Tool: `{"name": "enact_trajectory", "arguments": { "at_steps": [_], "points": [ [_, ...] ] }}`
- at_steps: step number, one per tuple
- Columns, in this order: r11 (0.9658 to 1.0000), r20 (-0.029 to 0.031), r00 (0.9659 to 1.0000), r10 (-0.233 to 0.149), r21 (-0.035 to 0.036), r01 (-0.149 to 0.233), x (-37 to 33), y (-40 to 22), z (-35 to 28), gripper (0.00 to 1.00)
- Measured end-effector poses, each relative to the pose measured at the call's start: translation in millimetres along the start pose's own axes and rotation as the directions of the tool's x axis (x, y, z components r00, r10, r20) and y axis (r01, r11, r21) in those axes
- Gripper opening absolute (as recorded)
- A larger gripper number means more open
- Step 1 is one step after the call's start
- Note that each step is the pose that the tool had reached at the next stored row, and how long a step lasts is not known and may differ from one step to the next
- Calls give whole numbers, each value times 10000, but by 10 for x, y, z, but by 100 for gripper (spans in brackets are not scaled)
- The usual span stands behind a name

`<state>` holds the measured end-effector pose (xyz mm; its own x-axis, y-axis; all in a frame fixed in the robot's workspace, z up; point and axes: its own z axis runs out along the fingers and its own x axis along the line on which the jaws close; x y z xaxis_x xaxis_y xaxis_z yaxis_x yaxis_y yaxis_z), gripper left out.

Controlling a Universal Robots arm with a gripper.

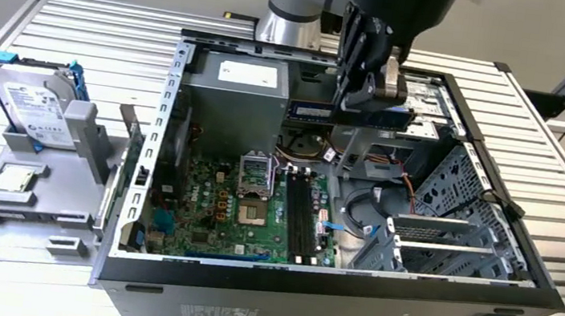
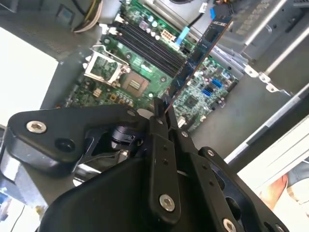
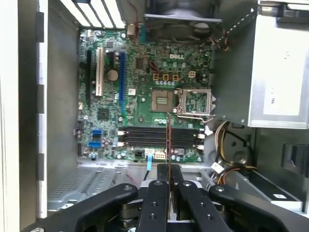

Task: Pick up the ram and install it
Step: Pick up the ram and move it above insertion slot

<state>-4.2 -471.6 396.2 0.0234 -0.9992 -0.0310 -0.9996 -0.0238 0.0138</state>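
The gripper [image 2: 162, 106] has its fingers closed on the middle of the ram [image 2: 200, 50], a dark blue stick held in the air over the open computer case [image 1: 354, 281]. In the first wrist view the stick appears edge-on, pointing across the black memory slots [image 3: 145, 137] of the green motherboard [image 3: 140, 99]. At the exterior view's left, beside the case, a hard drive [image 1: 35, 107] in a blue bracket stands on a grey holder [image 1: 49, 218].

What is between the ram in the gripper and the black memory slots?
Nothing: in the second wrist view the ram hangs clear above the slots.
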Motion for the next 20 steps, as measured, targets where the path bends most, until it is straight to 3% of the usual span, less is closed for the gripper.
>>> {"name": "enact_trajectory", "arguments": {
  "at_steps": [5,10,20],
  "points": [
    [10000,1,10000,0,0,0,-218,-5,9,0],
    [10000,0,10000,0,-1,0,-379,-9,15,0],
    [9999,3,9999,127,1,-127,-391,-9,16,0]
  ]
}}
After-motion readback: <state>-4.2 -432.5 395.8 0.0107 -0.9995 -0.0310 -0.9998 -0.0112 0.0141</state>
